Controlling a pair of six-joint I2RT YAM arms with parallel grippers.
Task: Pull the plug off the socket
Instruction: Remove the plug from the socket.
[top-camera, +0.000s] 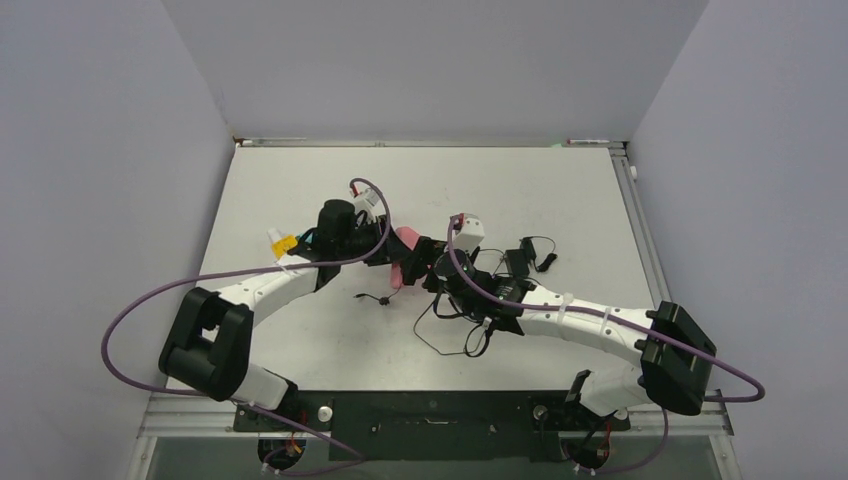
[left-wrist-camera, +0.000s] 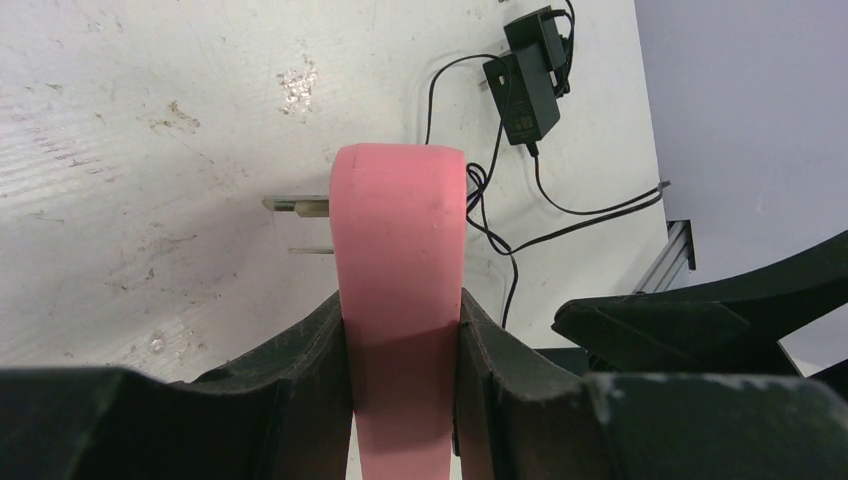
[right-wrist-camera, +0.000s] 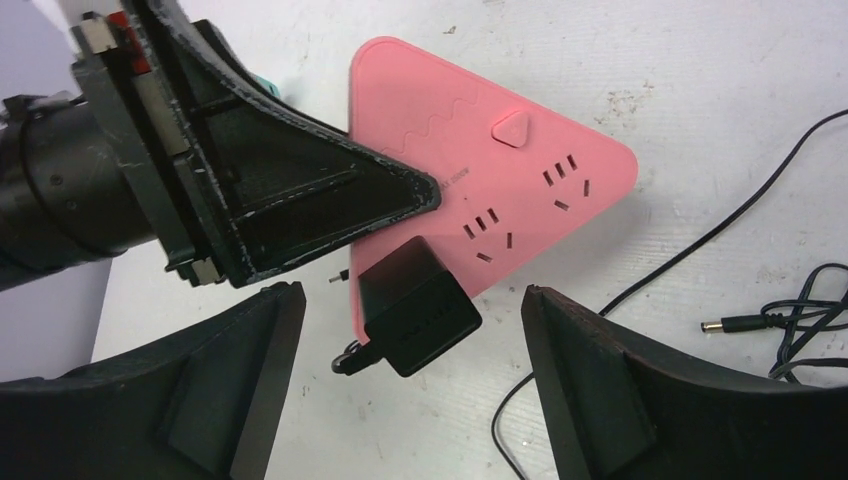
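The left gripper (left-wrist-camera: 400, 312) is squeezed tight on the pink socket (left-wrist-camera: 400, 225). One finger presses on each flat side. The socket is shaped like a triangle with round corners.

A black plug (right-wrist-camera: 415, 308) is stuck into the socket, near its bottom edge. It sits just past the tip of the left gripper's finger.

The right gripper (right-wrist-camera: 408, 298) is open wide. It is not holding anything. The plug is right in the middle, between its two fingers. There is a gap on each side, so the fingers do not touch the plug.

Two thin metal pins (left-wrist-camera: 296, 203) stick out of the socket's other flat side.

Past the left gripper, another black plug (left-wrist-camera: 525, 85) lies on the white tabletop (left-wrist-camera: 150, 150). It has a thin black cord (left-wrist-camera: 590, 212). Off to the side of the right gripper, a small round cord end (right-wrist-camera: 725, 326) lies on the tabletop too.
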